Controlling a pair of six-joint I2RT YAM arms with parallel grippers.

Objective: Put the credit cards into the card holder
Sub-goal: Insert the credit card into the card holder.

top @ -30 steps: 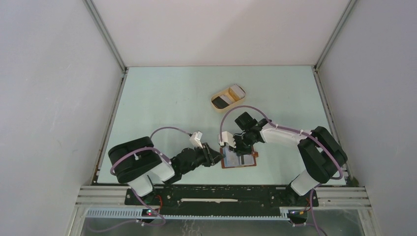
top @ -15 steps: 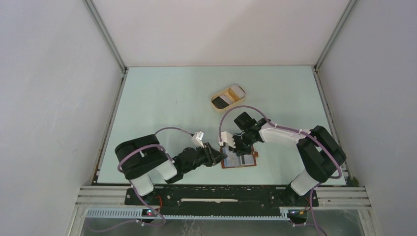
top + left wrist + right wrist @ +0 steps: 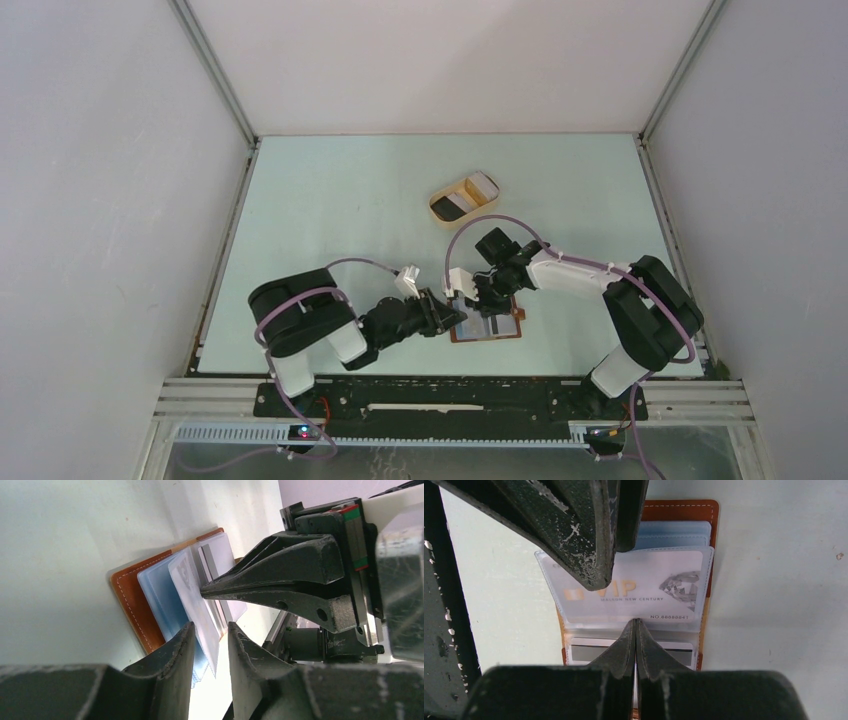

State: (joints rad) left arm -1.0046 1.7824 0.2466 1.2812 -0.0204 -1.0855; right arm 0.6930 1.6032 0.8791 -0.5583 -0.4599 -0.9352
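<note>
VIP card (image 3: 644, 587) sleeved in card holder (image 3: 487, 327), near edge of table (image 3: 330, 200). My left gripper (image 3: 211, 630) parted astride sleeve; right gripper (image 3: 636, 625) closed, pinning holder. Two cards (image 3: 457, 204) wait in tray (image 3: 437, 212).

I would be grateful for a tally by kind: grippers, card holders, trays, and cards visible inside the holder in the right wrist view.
grippers: 2 (left gripper, right gripper)
card holder: 1
tray: 1
cards slotted in: 2 (VIP card, striped card)
total: 6
</note>
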